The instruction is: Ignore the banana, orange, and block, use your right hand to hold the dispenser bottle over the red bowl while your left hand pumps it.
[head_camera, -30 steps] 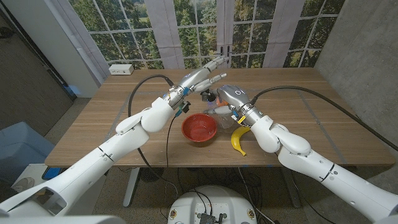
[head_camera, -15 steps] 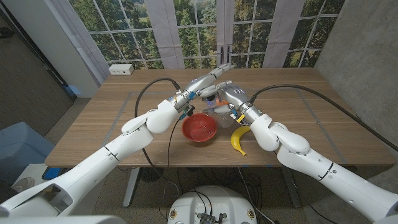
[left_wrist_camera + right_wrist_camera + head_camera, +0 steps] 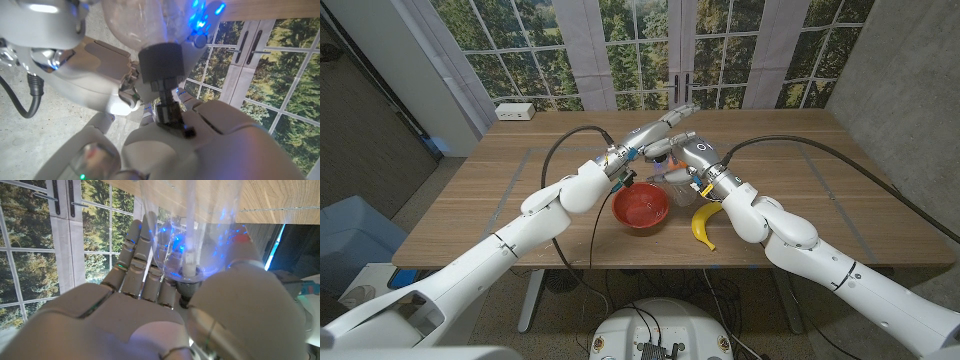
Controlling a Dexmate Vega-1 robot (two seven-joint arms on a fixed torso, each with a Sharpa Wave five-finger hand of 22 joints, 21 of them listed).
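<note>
My right hand (image 3: 694,156) grips the clear dispenser bottle (image 3: 671,178) and holds it tilted just past the far right rim of the red bowl (image 3: 640,207). In the right wrist view my right hand (image 3: 150,320) wraps the bottle (image 3: 200,220), whose inner tube shows through. My left hand (image 3: 655,134) lies over the bottle's top with fingers stretched toward the windows. Seen from the left wrist, the black pump head (image 3: 171,117) presses against my left hand (image 3: 210,140), below the black collar (image 3: 160,62). The bottle's spout is hidden.
A banana (image 3: 703,226) lies right of the bowl, beside my right forearm. A white box (image 3: 515,111) sits at the wooden table's (image 3: 520,200) far left corner. Black cables arc over the table from both wrists. Windows stand behind the far edge.
My left hand has moved right and down onto the bottle's top, resting against my right hand. The right hand and bottle have stayed in place.
</note>
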